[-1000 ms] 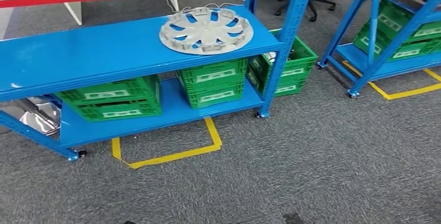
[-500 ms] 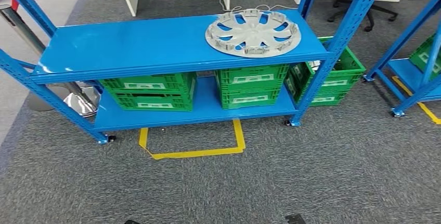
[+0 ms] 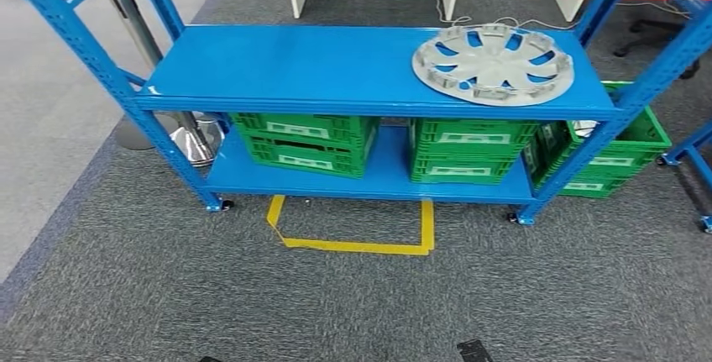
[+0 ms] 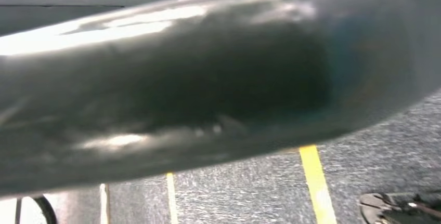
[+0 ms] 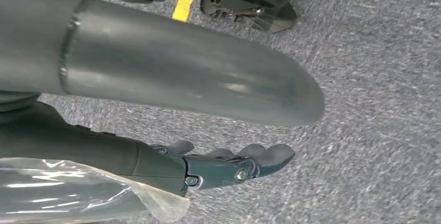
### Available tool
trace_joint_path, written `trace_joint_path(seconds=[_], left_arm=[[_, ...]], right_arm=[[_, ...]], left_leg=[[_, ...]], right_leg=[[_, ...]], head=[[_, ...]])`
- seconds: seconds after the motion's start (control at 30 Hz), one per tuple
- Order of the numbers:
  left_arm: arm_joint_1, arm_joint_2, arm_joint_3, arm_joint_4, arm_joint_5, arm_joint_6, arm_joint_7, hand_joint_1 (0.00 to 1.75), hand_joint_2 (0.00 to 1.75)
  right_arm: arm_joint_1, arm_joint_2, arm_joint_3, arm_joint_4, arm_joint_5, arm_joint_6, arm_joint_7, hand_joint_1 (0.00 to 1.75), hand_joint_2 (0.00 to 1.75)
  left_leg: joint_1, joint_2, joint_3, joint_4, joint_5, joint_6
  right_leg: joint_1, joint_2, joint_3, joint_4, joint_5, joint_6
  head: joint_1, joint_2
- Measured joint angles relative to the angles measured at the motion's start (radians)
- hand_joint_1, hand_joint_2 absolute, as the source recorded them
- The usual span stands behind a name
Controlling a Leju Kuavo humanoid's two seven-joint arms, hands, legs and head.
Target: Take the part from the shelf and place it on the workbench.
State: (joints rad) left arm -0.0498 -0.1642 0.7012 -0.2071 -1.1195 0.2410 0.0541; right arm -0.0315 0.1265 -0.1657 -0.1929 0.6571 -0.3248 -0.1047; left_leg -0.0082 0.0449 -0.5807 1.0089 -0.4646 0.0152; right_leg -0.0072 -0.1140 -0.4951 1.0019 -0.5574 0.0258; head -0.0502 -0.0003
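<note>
Lying flat on the top board of the blue shelf (image 3: 294, 68), toward its right end: the silver hubcap (image 3: 493, 63), untouched. Stowed on the lower board, two stacks of green crates (image 3: 304, 138) (image 3: 470, 152) side by side, contents hidden under the top board; just outside the right post, a third stack of green crates (image 3: 609, 154) on the grey carpet, contents unclear. Hanging over the carpet with fingers loosely extended and nothing held: the right hand (image 5: 229, 164); left hand state impossible to tell.
</note>
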Motion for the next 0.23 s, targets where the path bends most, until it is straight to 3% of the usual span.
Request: trace_joint_path(seconds=[0.07, 0.13, 0.17, 0.23], left_arm=[[0.0, 0.001, 0.0, 0.0, 0.0, -0.004, 0.0, 0.0, 0.0], [-0.003, 0.002, 0.0, 0.0, 0.0, -0.013, 0.003, 0.0, 0.0], [-0.004, 0.002, 0.0, 0.0, 0.0, -0.018, 0.005, 0.0, 0.0], [-0.003, 0.003, 0.0, 0.0, 0.0, -0.022, 0.01, 0.0, 0.0]], right_arm=[[-0.002, 0.0, -0.003, -0.001, -0.007, 0.006, -0.01, 0.0, 0.0], [-0.001, 0.0, -0.008, 0.0, -0.016, 0.012, -0.022, 0.0, 0.0], [0.001, 0.0, -0.012, 0.0, -0.018, 0.014, -0.025, 0.0, 0.0], [0.002, 0.0, -0.016, 0.0, -0.019, 0.016, -0.026, 0.0, 0.0]], left_leg=[[0.007, -0.017, 0.004, -0.009, 0.006, 0.011], [0.008, -0.032, 0.004, -0.01, 0.007, 0.016], [0.008, -0.04, 0.004, -0.01, 0.006, 0.017], [0.008, -0.05, 0.006, -0.009, 0.005, 0.017]], right_leg=[[-0.003, 0.054, -0.027, 0.059, -0.039, 0.009], [-0.005, 0.102, -0.096, 0.196, -0.098, 0.013], [-0.005, 0.109, -0.132, 0.257, -0.113, 0.016], [-0.006, 0.112, -0.168, 0.3, -0.106, 0.018]], head=[[0.005, 0.0], [0.009, 0.0], [0.009, 0.0], [0.009, 0.0]])
